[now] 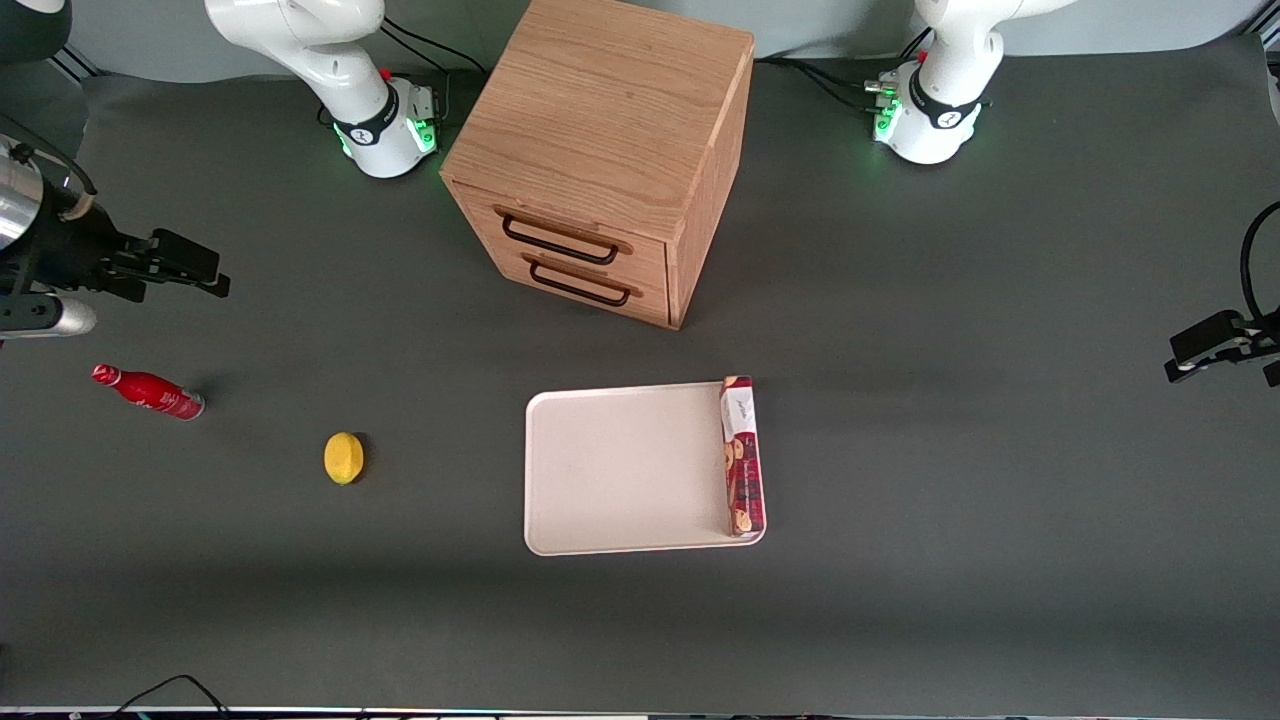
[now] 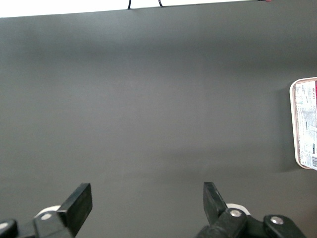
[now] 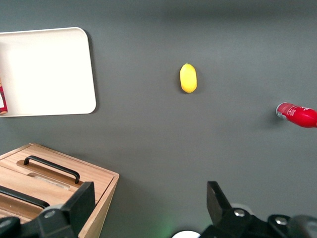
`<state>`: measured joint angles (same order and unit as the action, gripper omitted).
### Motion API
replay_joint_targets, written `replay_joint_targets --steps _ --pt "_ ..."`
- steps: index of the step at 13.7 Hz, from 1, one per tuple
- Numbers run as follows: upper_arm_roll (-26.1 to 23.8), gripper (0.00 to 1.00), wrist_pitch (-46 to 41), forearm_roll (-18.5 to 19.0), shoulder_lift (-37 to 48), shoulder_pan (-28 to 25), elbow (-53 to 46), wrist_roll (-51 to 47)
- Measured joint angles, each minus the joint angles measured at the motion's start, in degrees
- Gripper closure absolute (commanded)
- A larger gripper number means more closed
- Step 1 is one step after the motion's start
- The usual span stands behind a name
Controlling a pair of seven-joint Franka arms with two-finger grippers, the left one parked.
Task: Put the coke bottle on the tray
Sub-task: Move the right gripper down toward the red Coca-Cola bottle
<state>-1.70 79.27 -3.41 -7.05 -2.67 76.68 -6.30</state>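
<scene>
The coke bottle (image 1: 148, 392), small, red, with a red cap, lies on its side on the dark table toward the working arm's end; it also shows in the right wrist view (image 3: 297, 115). The cream-white tray (image 1: 620, 470) lies flat near the table's middle, in front of the wooden drawer cabinet, and shows in the right wrist view (image 3: 44, 72). My right gripper (image 1: 205, 275) hangs open and empty above the table, farther from the front camera than the bottle and apart from it; its fingers spread wide in the right wrist view (image 3: 148, 198).
A yellow lemon-like ball (image 1: 344, 458) lies between the bottle and the tray. A red biscuit box (image 1: 742, 455) lies on the tray along the rim nearest the parked arm. A wooden two-drawer cabinet (image 1: 600, 150) stands at the back middle.
</scene>
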Motion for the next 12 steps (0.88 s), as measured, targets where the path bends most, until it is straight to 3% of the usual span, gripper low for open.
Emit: replay_joint_targets --steps 5,9,12 --pt "1.2 0.00 0.0 2.8 0.0 0.5 -0.9 2.8" --pt "13.1 0.00 0.2 4.2 -0.6 1.0 -0.3 21.3" --pt "21.7 0.00 5.0 4.3 -3.0 2.1 4.0 35.7"
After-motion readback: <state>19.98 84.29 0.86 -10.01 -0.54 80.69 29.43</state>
